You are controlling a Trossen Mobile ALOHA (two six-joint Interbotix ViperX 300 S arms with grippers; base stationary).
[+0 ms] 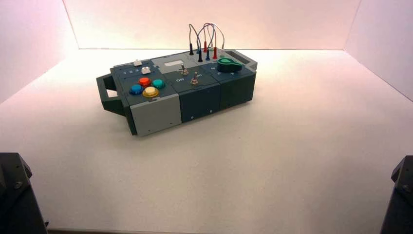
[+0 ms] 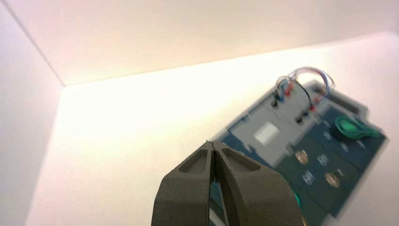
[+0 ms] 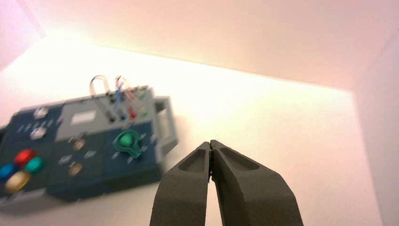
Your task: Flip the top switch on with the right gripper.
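Observation:
The box (image 1: 160, 114) stands turned on the white table, beyond the middle. Two metal toggle switches sit on its dark centre panel: the top switch (image 1: 184, 71) by the grey labelled panel, and the lower switch (image 1: 194, 80) in front of it. The top switch also shows in the right wrist view (image 3: 78, 142), far from my right gripper (image 3: 210, 142), which is shut, empty and held above bare table to the box's right. My left gripper (image 2: 212, 143) is shut and empty, moving, up at the left. The top switch's position cannot be told.
The box also bears a green knob (image 1: 227, 63), several coloured round buttons (image 1: 145, 82), two white sliders (image 1: 145, 70) and looped wires with plugs (image 1: 204, 48). A handle (image 1: 104, 92) sticks out at its left end. White walls enclose the table. Arm bodies show at both near corners (image 1: 403, 195).

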